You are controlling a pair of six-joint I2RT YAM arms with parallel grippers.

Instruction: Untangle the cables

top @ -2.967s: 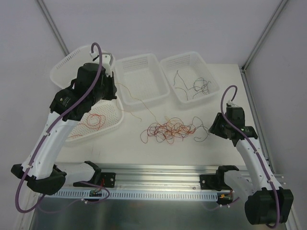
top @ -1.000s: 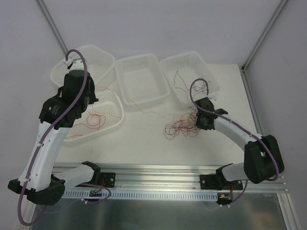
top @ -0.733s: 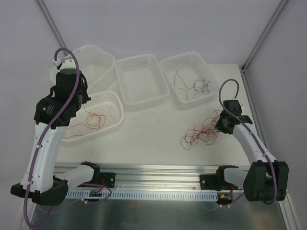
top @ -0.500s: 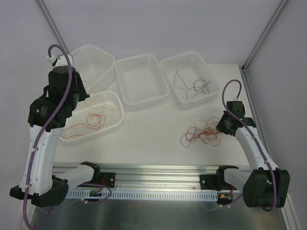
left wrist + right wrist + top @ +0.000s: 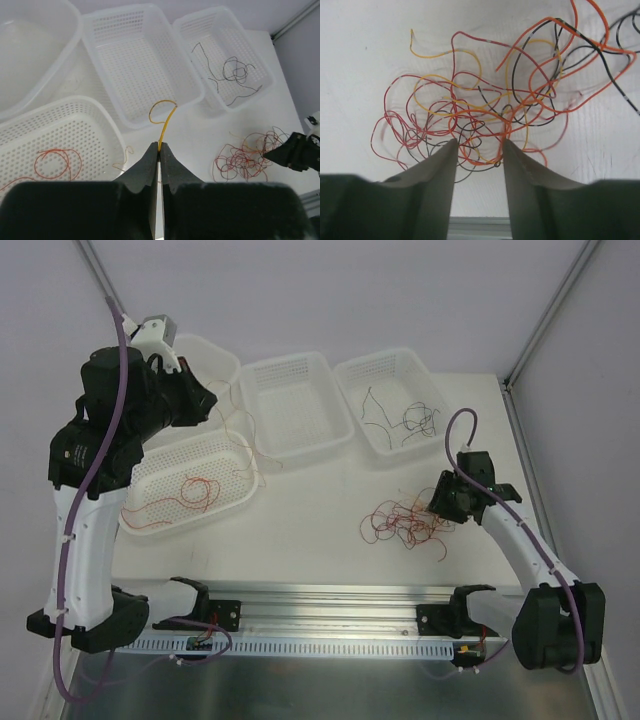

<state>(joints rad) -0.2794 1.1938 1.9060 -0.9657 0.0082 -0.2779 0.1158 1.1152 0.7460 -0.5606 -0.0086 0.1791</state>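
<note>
On the white counter, right of centre in the top view, the tangled cables lay beneath the right jaws, which stood apart. At upper left, the left jaws were clamped together on one yellow cable.

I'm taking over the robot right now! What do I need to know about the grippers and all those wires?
Left gripper: shut on one yellow cable, held up in the air.
Right gripper: open, above the tangle on the table.
Done: red cables lie in the near left basket. Black cables lie in the far right basket.
Left: put the yellow cable into a basket, then probably pull the red, orange, yellow and black wires out of the tangle one at a time.
</note>
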